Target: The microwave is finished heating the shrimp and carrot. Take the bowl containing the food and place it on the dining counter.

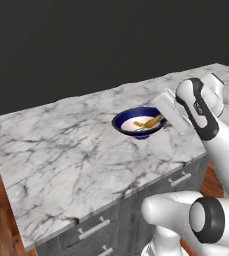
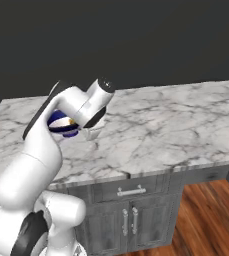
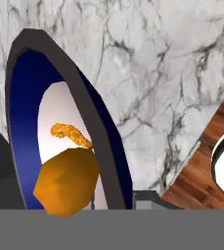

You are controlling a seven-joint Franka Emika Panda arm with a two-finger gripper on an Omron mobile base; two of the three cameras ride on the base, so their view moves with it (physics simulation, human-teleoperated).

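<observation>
The blue bowl, white inside, is at the dining counter, a white marble slab, near its front right part. I cannot tell whether its foot touches the marble. Inside lie the orange carrot and the small shrimp. My gripper is shut on the bowl's right rim, the hand tilted down from the right. In the hand view the dark rim of the bowl runs between my fingertips, with the carrot close up and the shrimp behind it. In the right base view my arm covers most of the bowl. The microwave is out of view.
Dark grey drawers with silver handles sit under the counter's front edge. Wooden floor lies in front of it. A dark wall rises behind the counter. Open marble stretches to both sides of the bowl.
</observation>
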